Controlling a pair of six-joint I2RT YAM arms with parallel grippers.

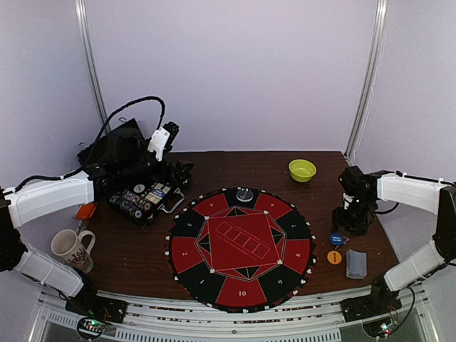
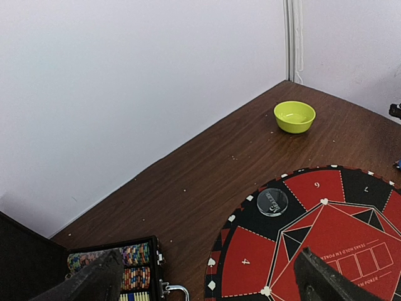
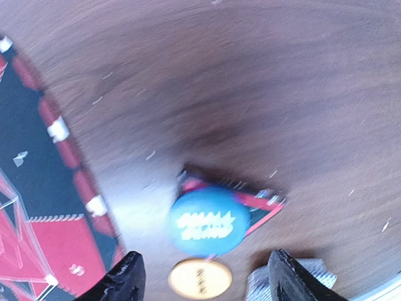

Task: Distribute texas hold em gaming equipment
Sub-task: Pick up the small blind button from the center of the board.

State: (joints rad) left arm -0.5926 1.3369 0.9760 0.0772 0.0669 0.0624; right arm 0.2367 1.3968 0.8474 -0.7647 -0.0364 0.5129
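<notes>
A blue button disc (image 3: 208,221) lies on the wood just right of the mat, on top of a red-and-black wedge-shaped scrap (image 3: 266,204). Beside it are an orange button disc (image 3: 199,278) and a grey-backed card stack (image 3: 316,274). From above they show as the blue disc (image 1: 336,239), the orange disc (image 1: 334,257) and the cards (image 1: 355,263). My right gripper (image 3: 207,282) hovers open over the discs, holding nothing. An open black case of striped poker chips (image 1: 141,200) sits at the left, with my left gripper (image 2: 207,282) wide open above its edge. A clear dealer disc (image 2: 272,202) rests on the mat.
The big round red-and-black mat (image 1: 214,281) fills the middle of the table. A lime-green bowl (image 1: 302,169) stands at the back right. A patterned mug (image 1: 70,247) and a small orange object (image 1: 85,210) sit near the left arm. A cable arches above the case.
</notes>
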